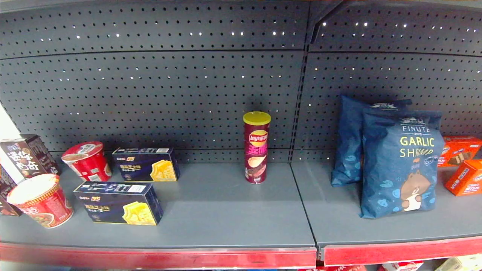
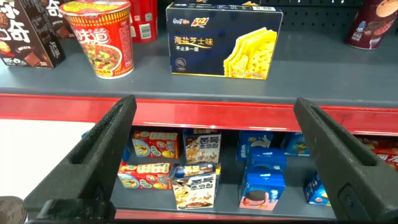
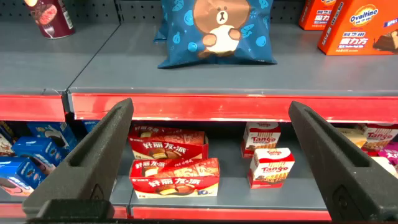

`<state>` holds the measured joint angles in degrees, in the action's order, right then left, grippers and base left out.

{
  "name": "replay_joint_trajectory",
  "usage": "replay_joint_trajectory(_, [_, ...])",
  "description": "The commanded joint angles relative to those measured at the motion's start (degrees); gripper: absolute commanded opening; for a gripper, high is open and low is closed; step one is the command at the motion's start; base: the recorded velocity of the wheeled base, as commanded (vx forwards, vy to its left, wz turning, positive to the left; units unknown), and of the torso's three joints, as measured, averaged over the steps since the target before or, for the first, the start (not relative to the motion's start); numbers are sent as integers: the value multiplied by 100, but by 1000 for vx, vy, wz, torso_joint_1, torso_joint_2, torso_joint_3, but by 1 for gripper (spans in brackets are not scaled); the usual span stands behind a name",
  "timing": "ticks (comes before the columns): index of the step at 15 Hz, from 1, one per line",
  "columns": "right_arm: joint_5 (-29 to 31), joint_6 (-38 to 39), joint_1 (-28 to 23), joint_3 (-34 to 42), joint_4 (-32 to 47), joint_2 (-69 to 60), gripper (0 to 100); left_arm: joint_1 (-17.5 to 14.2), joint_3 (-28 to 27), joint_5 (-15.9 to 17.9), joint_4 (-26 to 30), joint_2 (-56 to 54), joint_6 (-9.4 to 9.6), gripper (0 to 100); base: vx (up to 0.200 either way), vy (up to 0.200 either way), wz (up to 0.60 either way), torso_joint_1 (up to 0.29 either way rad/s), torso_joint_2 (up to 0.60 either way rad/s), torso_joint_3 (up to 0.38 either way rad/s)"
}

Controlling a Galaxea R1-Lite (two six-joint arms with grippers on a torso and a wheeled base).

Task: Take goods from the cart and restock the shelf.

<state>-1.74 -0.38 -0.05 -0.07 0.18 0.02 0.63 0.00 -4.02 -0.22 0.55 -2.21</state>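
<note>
Dark grey pegboard (image 1: 150,94) backs a grey shelf (image 1: 233,210) with a red front edge (image 1: 158,258). On the shelf a chips can (image 1: 257,147) with a yellow lid stands upright, close to the pegboard and just left of the seam between two shelf boards.

Left of the can lie two dark blue cracker boxes, the rear one (image 1: 147,164) near the pegboard and the front one (image 1: 118,203) nearer the red edge. Farther left of the can are two red noodle cups (image 1: 41,200) (image 1: 87,161), both upright, and a dark brown box (image 1: 28,155). Right of the can two blue snack bags stand leaning, the front bag (image 1: 399,163) overlapping the rear bag (image 1: 348,143), with orange boxes (image 1: 465,177) beyond them.

The left gripper (image 2: 216,106) hangs in front of the red edge, left of the can and facing the front cracker box, its fingers (image 2: 112,146) spread wide and empty. The right gripper (image 3: 211,107) hangs before the same edge, right of the can and facing the front bag, likewise spread and holding nothing. Below the can's shelf, a lower shelf (image 2: 230,193) carries blue cookie boxes (image 2: 261,186) and red pie boxes (image 3: 174,177).
</note>
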Motion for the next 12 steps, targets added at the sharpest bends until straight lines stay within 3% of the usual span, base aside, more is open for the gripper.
replay_joint_trajectory(1, [-1, 3, 5, 7, -1, -2, 100, -2, 0, 7, 4, -2, 1, 100, 0, 0, 0, 0, 0, 0])
replay_joint_trajectory(8, [7, -15, 5, -1, -1, -2, 100, -2, 0, 7, -4, -2, 1, 100, 0, 0, 0, 0, 0, 0])
replay_joint_trajectory(12, [25, -6, -4, -1, -1, -2, 100, -2, 0, 7, -4, -2, 1, 100, 0, 0, 600, 1, 4, 2])
